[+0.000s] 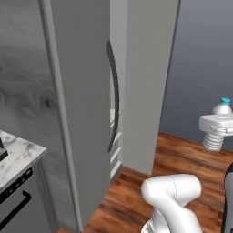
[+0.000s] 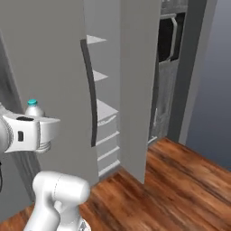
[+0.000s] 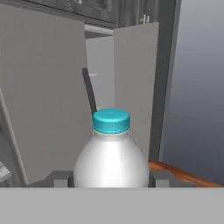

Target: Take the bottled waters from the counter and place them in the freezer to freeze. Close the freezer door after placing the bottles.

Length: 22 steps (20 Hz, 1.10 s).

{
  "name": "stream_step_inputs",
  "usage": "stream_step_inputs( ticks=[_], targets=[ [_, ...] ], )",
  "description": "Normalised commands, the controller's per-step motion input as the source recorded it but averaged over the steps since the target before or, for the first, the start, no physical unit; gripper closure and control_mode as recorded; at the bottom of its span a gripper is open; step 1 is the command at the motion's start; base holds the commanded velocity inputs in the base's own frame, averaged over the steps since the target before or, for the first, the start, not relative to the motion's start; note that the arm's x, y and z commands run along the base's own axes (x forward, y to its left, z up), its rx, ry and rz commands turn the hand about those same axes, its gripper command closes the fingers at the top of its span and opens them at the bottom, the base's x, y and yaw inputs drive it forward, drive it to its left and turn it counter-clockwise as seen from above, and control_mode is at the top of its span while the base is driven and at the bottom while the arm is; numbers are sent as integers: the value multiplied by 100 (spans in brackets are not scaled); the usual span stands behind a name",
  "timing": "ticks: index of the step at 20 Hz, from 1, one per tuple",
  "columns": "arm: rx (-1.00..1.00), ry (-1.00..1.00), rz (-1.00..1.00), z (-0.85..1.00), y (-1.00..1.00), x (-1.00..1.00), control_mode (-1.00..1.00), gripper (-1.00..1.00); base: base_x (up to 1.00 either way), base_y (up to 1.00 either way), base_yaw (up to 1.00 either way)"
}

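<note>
One bottle (image 3: 111, 162) sits clamped upright in gripper (image 3: 111, 179), near the half-open freezer door (image 1: 82, 113). Light, smooth, squashy plastic; ribbed body looks like the best hold, not the cap.

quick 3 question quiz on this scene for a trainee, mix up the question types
1. True or false: the freezer door stands open.
2. What do the fingers hold? A) a knife B) a bottled water C) nothing
3. Fill in: the bottle's cap is ____ in colour.

Key:
1. True. The shelves inside the freezer show past the door's edge, by its dark handle.
2. B. The bottle sits upright between the fingers, clear of the wooden floor.
3. Light blue.
</note>
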Motion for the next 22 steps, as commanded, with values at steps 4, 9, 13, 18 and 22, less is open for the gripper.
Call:
stream_step_inputs(
  ticks=[4,9,13,18,22],
  targets=[
    [0,0,0,0,0,0,100,100,71,-50,24],
    [0,0,0,0,0,0,100,100,57,-28,44],
    [0,0,0,0,0,0,100,100,50,-16,66],
    [0,0,0,0,0,0,100,100,42,-22,73],
    [0,0,0,0,0,0,100,100,37,-59,72]
  ],
)
